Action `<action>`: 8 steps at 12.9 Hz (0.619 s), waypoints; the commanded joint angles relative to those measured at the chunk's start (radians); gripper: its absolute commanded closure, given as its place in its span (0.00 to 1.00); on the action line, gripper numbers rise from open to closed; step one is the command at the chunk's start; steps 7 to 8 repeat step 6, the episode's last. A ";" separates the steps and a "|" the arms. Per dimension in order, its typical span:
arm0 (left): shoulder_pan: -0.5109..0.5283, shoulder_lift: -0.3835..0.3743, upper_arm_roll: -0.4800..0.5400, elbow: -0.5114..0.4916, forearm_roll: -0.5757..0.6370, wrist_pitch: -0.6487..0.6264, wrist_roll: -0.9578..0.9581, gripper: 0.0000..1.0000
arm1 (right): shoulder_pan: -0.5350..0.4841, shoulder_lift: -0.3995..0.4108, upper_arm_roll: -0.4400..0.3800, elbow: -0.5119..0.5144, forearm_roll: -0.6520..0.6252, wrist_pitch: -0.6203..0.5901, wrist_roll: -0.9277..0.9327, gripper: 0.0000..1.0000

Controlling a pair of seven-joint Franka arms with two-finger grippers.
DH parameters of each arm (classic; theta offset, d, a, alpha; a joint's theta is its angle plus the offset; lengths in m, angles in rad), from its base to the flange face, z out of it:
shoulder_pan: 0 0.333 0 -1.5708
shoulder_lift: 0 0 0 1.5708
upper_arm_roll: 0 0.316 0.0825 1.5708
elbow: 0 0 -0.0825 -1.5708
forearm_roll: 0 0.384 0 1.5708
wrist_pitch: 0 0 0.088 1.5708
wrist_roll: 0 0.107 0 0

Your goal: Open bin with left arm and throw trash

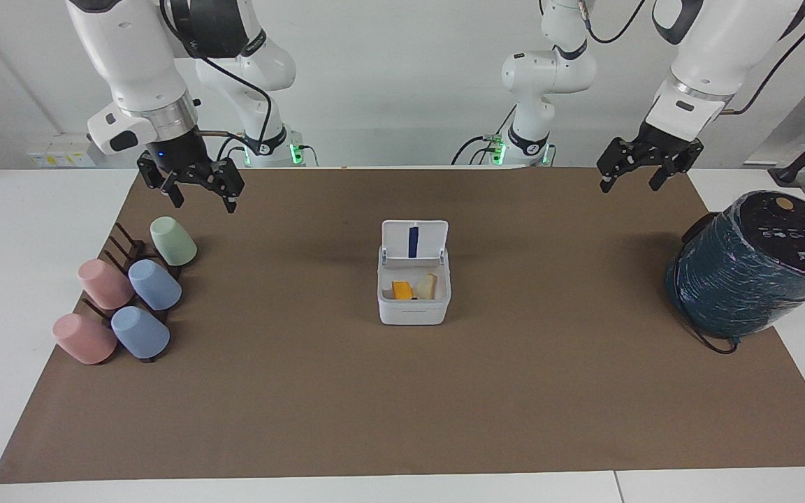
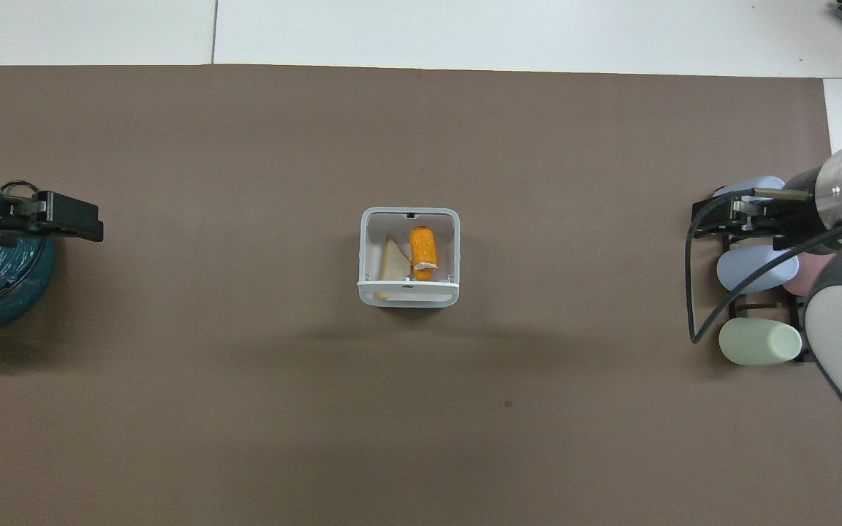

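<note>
At the right arm's end of the tabletop (image 1: 39, 230) five pastel cups (image 1: 130, 297) lie on their sides on a dark rack (image 1: 121, 250): two pink, two blue and one pale green. The right gripper (image 1: 198, 193) hangs in the air over the brown mat (image 1: 409, 398) beside the blue cups, fingers spread with nothing between them; in the overhead view its body shows over the cups.

In the middle of the mat stands the bin (image 1: 414, 312), a small white square box with rounded corners. Its hinged lid (image 1: 414, 241) is up, standing at the edge nearer the robots, with a blue strip on its inner face. The trash (image 1: 414, 288) lies inside the bin: in the overhead view an orange chunk with a whitish end (image 2: 424, 250) rests beside a pale bread-like wedge (image 2: 392, 261), the two touching. Only these two pieces can be made out.

The left gripper (image 1: 643, 172) hangs in the air over the left arm's end of the mat, well apart from the bin, its fingers spread and holding nothing. At the left arm's end of the tabletop a big dark teal wrapped cylinder (image 1: 755, 264) stands, tilted, partly on the mat, with a black cable at its base.
</note>
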 commanded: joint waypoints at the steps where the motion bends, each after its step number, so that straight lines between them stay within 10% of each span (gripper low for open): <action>1: 0.009 -0.028 -0.001 -0.039 0.018 0.030 0.040 0.00 | -0.008 -0.020 0.000 -0.015 -0.010 -0.036 -0.021 0.00; 8: 0.009 -0.026 -0.001 -0.039 0.018 0.032 0.039 0.00 | -0.008 -0.020 -0.017 -0.012 -0.030 -0.060 -0.077 0.00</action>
